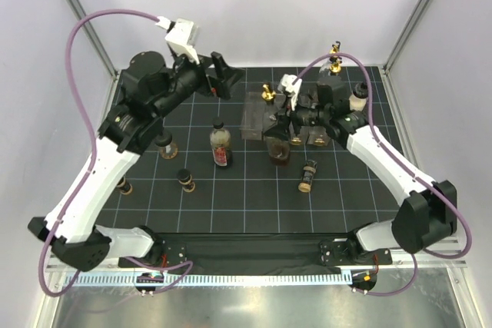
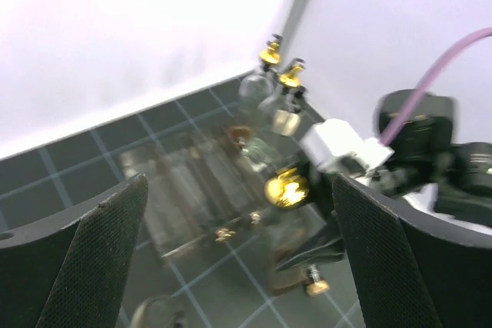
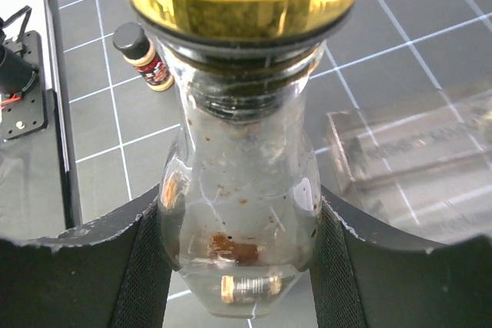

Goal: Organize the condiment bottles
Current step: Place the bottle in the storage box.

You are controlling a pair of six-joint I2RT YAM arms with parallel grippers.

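Over the back of the tabletop (image 1: 254, 205), seen from above, the left gripper (image 1: 224, 76) hangs spread and empty at 10 o'clock of the rack (image 1: 256, 117). The right gripper (image 1: 286, 122) works at the rack's 6 o'clock edge, and a red-labelled bottle (image 1: 221, 144) stands loose at its 8 o'clock. The left wrist view shows fingers (image 2: 100, 251) wide apart with nothing between them. The right wrist view shows a clear bottle (image 3: 240, 190) pinched upright at its belly, probably so it can be lowered straight into the rack.

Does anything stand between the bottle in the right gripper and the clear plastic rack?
Nothing visible: the right wrist view shows only bare gridded mat between the gold-topped clear glass bottle and the clear plastic rack.
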